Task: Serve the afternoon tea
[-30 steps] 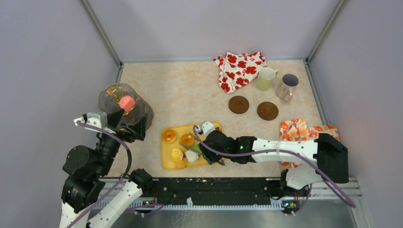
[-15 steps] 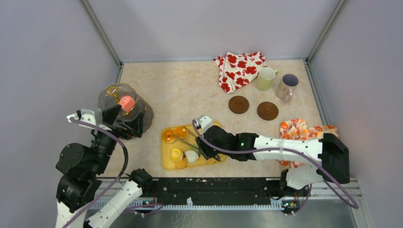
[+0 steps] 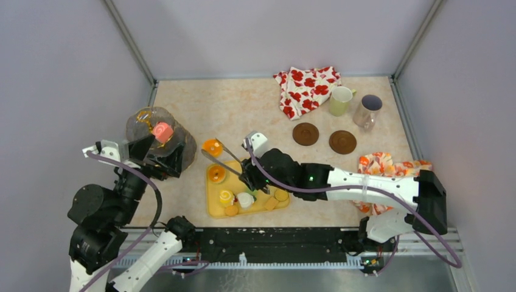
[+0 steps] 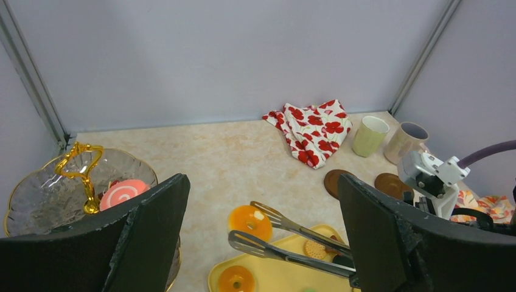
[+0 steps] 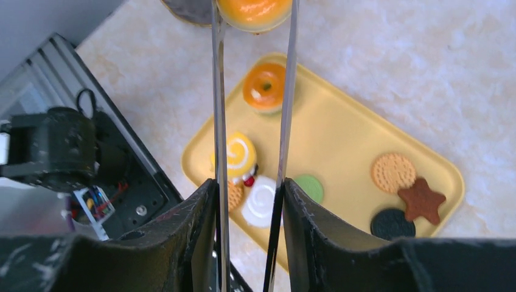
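Beige marbled table (image 3: 243,115). Right gripper (image 3: 249,173) clamps tongs (image 3: 222,159); orange tart (image 3: 212,146) pinched at tips, off tray's (image 3: 210,207) 11 o'clock corner. Left gripper (image 4: 261,182) gapes empty. I fear the tart slipping: thin grip.

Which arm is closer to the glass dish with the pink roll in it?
Left. The left gripper hangs beside the glass dish, jaws open; the right gripper, clamping tongs, is over the yellow tray.

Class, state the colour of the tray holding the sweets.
Yellow tray; best seen in the right wrist view.
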Tool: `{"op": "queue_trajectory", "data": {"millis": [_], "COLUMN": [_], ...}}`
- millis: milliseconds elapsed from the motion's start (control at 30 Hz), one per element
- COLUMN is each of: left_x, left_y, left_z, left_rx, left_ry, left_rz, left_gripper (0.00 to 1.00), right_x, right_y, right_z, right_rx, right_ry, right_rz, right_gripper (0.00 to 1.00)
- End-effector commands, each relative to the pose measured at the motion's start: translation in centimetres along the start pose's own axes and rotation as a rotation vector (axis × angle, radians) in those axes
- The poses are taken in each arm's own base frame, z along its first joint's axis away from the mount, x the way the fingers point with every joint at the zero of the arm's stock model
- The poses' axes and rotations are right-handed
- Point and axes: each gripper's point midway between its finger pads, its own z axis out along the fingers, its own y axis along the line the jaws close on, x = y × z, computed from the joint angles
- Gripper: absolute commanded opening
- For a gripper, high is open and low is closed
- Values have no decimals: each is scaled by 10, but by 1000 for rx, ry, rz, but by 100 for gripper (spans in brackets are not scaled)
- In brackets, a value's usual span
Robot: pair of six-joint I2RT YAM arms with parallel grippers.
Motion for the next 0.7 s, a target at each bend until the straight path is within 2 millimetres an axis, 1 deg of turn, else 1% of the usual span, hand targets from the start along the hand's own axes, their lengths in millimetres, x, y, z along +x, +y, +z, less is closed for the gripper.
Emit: {"op": "queue_trajectory", "data": {"millis": [0,100,133,233,333,467,567,667], "left_x": [-17,-23,-27,-40,-52,-58,-59,-60], "left_y": [-6,-10,-11,-14,-15,-14,-16,-19], "left_z": [1,2,1,-2,-8,-10,-11,-11], "left_rx": [21,38,44,59,63,57,67,83], "left_ry": [-40,-47,-55,-79,-106,-125,-124,-121], "left_rz": [-23,-34,-39,-52,-62,-68,-71,-80], "left_gripper": [99,99,99,99,99,99,99,99], "right_x": [-77,-98,-101,-123,-137,-149,-156,-158], "right_y": [35,51,55,69,83,101,115,123], "right_z": [-3,-3,-1,-1,2,8,11,20], "right_rx": [-128,-188,-200,-251,-297,-342,-363,-366], "right_ry": [-211,-257,-260,-313,-334,-348,-356,-351], "right_rz": [35,36,36,42,44,40,30,26], "right_gripper": [39,39,39,39,39,39,39,39]}}
